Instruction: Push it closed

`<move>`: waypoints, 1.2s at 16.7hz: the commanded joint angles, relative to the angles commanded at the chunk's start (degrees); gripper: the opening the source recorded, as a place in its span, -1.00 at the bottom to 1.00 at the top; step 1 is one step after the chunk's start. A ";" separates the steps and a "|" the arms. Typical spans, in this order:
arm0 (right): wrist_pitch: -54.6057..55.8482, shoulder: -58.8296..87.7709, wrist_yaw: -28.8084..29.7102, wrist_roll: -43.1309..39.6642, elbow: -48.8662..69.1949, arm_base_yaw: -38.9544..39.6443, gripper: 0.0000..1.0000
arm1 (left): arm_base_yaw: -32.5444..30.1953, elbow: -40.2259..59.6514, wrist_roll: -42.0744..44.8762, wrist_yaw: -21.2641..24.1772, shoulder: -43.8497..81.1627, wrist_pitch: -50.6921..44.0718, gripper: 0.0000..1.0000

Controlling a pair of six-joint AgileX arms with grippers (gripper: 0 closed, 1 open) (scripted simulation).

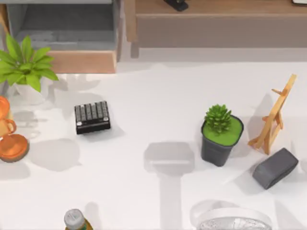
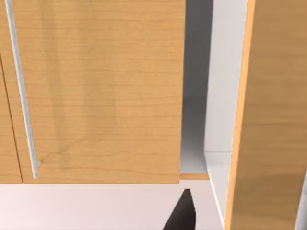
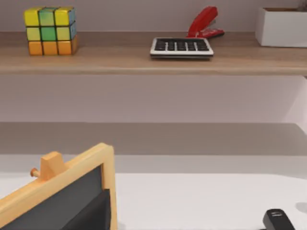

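Note:
The drawer (image 1: 81, 61) stands pulled out at the table's far left. Its plain light tan front panel faces the table and its grey inside (image 1: 67, 24) lies open behind the panel. The left wrist view is close against tan wooden panels (image 2: 96, 96), one carrying a thin metal bar (image 2: 21, 91), with a grey gap (image 2: 194, 96) between them. A dark part of my left gripper (image 2: 181, 213) pokes up just below that gap. In the right wrist view, a dark part of my right gripper (image 3: 91, 213) lies low in front of a small blackboard easel (image 3: 72, 187).
A leafy plant (image 1: 24, 64) stands in front of the drawer's left end, with a black keypad (image 1: 92, 117) on the table nearer me. A potted succulent (image 1: 220, 134), wooden easel (image 1: 273, 117) and grey block (image 1: 275, 167) fill the right. The long shelf unit (image 1: 220, 28) runs along the back.

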 joint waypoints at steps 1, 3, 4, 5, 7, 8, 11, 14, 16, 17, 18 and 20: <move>0.00 0.00 0.00 0.00 0.00 0.00 1.00 | 0.00 0.00 0.00 0.00 0.00 0.00 -0.51; 0.00 0.00 0.00 0.00 0.00 0.00 1.00 | 0.00 0.00 0.00 0.00 0.00 0.00 -0.81; 0.00 0.00 0.00 0.00 0.00 0.00 1.00 | 0.00 0.00 0.00 0.00 0.00 0.00 -0.96; 0.00 0.00 0.00 0.00 0.00 0.00 1.00 | 0.00 0.00 0.00 0.00 0.00 0.00 -1.00; 0.00 0.00 0.00 0.00 0.00 0.00 1.00 | 0.00 0.00 0.00 0.00 0.00 0.00 -1.00; 0.00 0.00 0.00 0.00 0.00 0.00 1.00 | 0.00 0.00 0.00 0.00 0.00 0.00 -1.00; 0.00 0.00 0.00 0.00 0.00 0.00 1.00 | 0.00 0.00 0.00 0.00 0.00 0.00 -1.00; 0.00 0.00 0.00 0.00 0.00 0.00 1.00 | -0.02 0.13 -0.19 -0.07 0.70 -0.64 -1.00; 0.00 0.00 0.00 0.00 0.00 0.00 1.00 | -1.35 2.31 -0.24 -1.16 1.69 -1.84 -1.00; 0.00 0.00 0.00 0.00 0.00 0.00 1.00 | -2.29 4.11 -0.32 -2.16 2.40 -2.81 -1.00; 0.00 0.00 0.00 0.00 0.00 0.00 1.00 | -3.33 6.22 -0.40 -3.28 3.19 -3.91 -1.00; 0.00 0.00 0.00 0.00 0.00 0.00 1.00 | -5.40 10.30 -0.46 -5.44 4.80 -6.08 -1.00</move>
